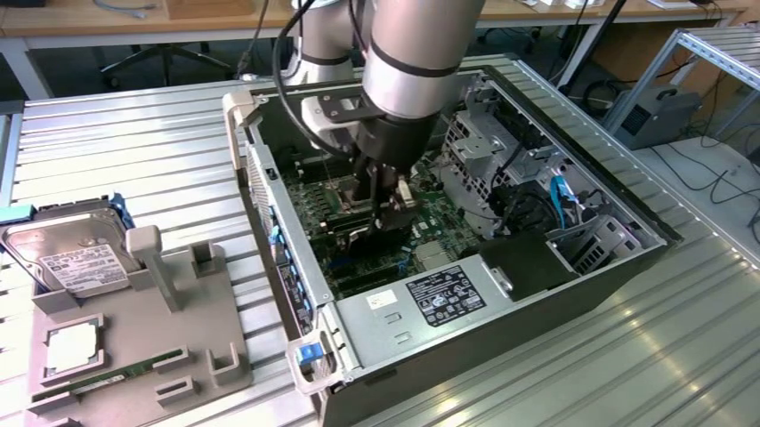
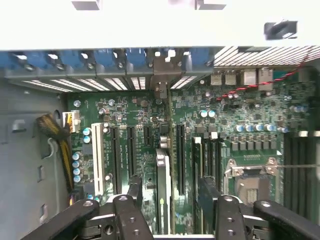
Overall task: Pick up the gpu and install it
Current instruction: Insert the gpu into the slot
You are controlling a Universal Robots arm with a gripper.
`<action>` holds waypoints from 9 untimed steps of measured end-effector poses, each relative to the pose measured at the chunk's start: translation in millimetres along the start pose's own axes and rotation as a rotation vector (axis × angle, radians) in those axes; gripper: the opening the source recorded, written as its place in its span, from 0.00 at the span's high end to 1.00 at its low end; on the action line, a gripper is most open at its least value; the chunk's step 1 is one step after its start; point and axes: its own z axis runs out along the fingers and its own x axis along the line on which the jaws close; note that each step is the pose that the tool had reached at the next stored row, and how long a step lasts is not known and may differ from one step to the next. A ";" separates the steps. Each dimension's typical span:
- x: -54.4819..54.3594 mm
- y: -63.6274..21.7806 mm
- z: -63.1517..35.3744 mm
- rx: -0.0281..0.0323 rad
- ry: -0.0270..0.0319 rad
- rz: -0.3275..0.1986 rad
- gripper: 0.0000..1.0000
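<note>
The wrist view shows the thin dark gpu card (image 2: 163,192) edge-on over the green motherboard (image 2: 225,125), between the hand's open fingers; outside, the arm reaches straight down into the open black computer case (image 1: 594,267).

Arm reaches down into open PC case (image 1: 594,267), gripper (image 1: 386,209) low over motherboard (image 1: 446,222), open around dark gpu (image 1: 383,233) edge-down. On the exterior view's left: grey fixture tray (image 1: 202,342) w/ hard drive (image 1: 71,258), RAM stick (image 1: 101,378), CPU (image 1: 74,342).

Dark gpu (image 2: 163,192) edge-on, upright over motherboard slots, inside open case
</note>
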 end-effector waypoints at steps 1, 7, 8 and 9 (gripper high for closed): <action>-0.3 0.1 -5.2 0.0000 -0.0001 0.000 0.42; -2.2 0.8 -36.8 0.0000 0.0002 0.000 0.42; -2.4 0.8 -40.2 0.0001 0.0001 0.000 0.42; -2.6 0.9 -43.7 0.0001 0.0002 0.000 0.42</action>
